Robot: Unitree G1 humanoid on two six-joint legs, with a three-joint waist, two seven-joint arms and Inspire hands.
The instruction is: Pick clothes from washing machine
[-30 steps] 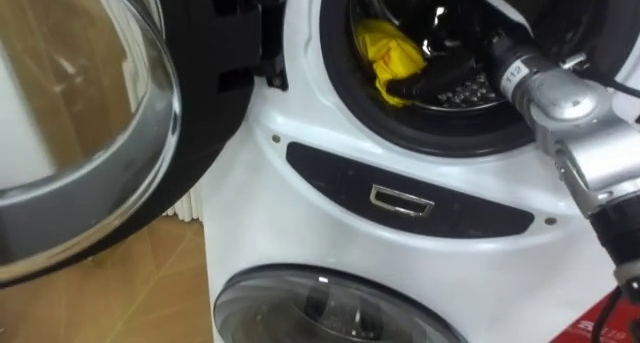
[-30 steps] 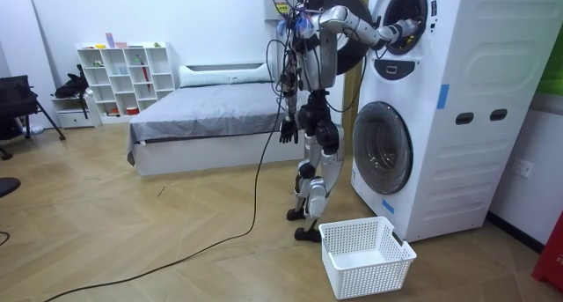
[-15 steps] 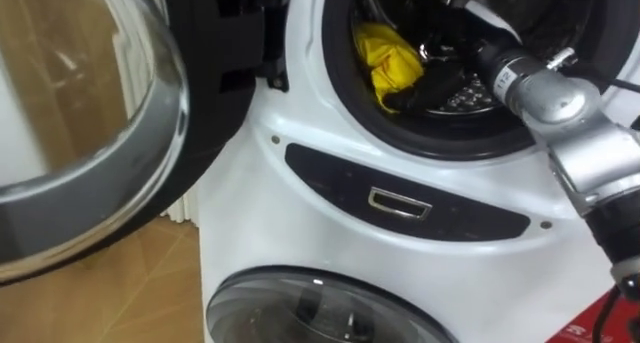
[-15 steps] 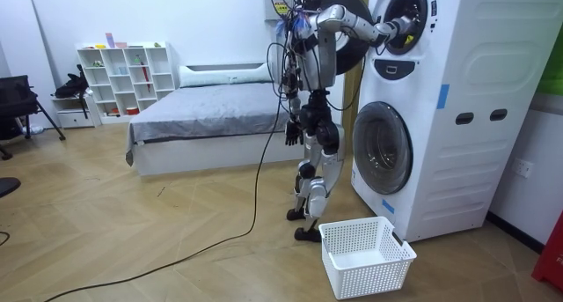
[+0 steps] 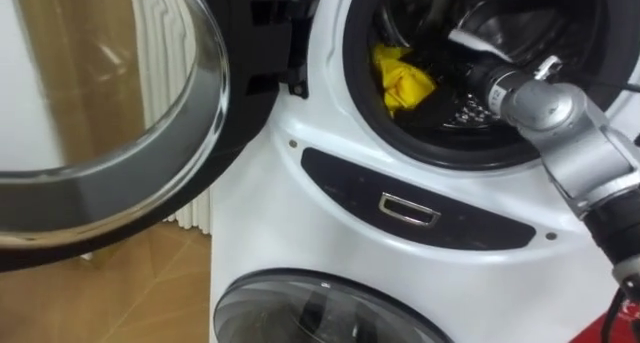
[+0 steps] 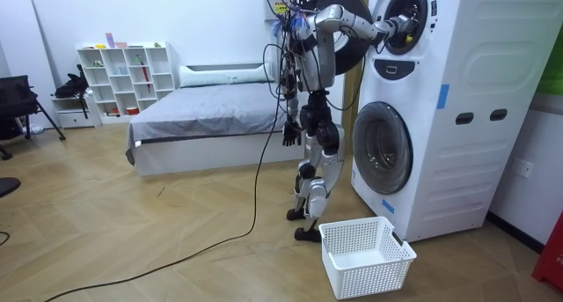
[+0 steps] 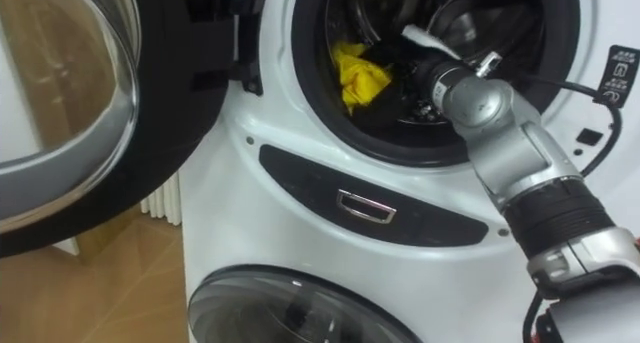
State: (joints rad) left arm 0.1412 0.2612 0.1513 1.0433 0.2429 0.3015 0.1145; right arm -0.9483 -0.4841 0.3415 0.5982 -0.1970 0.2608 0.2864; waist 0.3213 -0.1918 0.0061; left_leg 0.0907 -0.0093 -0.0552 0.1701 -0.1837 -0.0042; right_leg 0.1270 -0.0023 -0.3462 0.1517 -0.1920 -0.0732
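1. Standing close against the tall white stacked washing machine (image 6: 457, 161), the robot faces its upper unit, with a bed and a shelf behind it in the room view.
2. The upper unit's round glass door with a dark rim (image 5: 100, 133) is swung wide open to the robot's left, leaving the opening free.
3. The dark steel drum (image 5: 520, 23) is reached through a black rubber collar, and the right arm goes in over the collar's right side.
4. A white slatted plastic basket (image 6: 369, 271) sits on the wooden floor just beside the robot's feet, in front of the lower unit.
5. The crumpled yellow cloth (image 5: 402, 78) lies in the drum at the left side of the opening, close behind the collar, bunched with its longer run roughly top to bottom.
6. The right hand (image 5: 462, 81) is deep in the drum's shadow, so I cannot tell how it is set or whether it holds anything. The cloth lies just beside it, to its left and nearer the door. I judge the next move to be closing the right hand on the cloth.
7. The left hand (image 6: 286, 135) hangs by the hip, well apart from the drum and too small to judge, so the right hand is the nearer.
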